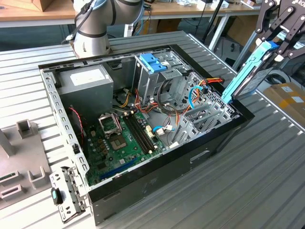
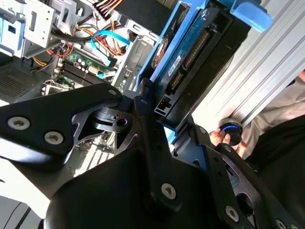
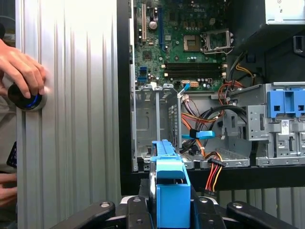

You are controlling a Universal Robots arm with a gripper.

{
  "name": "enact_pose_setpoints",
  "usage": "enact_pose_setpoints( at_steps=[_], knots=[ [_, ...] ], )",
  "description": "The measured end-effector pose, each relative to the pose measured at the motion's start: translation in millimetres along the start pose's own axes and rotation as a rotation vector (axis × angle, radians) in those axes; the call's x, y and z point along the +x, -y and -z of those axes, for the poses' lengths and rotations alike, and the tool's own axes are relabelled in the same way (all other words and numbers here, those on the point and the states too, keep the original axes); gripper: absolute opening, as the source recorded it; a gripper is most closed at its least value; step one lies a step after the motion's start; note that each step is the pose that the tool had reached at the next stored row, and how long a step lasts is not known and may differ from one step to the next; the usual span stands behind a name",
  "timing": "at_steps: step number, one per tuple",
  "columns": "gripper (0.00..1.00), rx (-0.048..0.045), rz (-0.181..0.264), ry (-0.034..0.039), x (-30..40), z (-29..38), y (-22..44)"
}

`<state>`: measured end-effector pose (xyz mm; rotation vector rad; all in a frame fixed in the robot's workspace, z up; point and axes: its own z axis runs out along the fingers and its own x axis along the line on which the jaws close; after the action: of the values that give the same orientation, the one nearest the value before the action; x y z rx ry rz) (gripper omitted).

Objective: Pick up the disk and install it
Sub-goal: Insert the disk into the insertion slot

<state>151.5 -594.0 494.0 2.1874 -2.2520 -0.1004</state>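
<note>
The gripper (image 1: 277, 42) pinches the disk (image 1: 248, 71) by its top end. In the exterior view the disk hangs tilted, its low end at the case's (image 1: 167, 177) edge. Farther off, the first wrist view shows a hand (image 3: 23, 70) on a round knob (image 3: 26, 100) on the table (image 3: 76, 124).

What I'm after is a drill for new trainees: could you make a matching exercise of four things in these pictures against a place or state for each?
Things
1. disk
2. power-supply box
3. hand
4. motherboard

Places or states
A. lying flat on the floor of the case
B. resting on a round black-and-blue knob on the table
C. gripped in the pincer, tilted, by the case's rim at the exterior view's right
D. in a corner of the case, near the arm's base

Pairs: 1-C, 2-D, 3-B, 4-A
</note>
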Motion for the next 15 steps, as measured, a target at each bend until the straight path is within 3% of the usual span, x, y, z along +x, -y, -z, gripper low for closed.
enact_pose_setpoints(
  at_steps=[4, 15],
  knots=[
    [0.37, 0.0000, 0.000, 0.0000, 0.2, -2.3, -4.6],
    [0.37, 0.0000, 0.000, 0.0000, 0.5, -5.5, -7.9]
  ],
)
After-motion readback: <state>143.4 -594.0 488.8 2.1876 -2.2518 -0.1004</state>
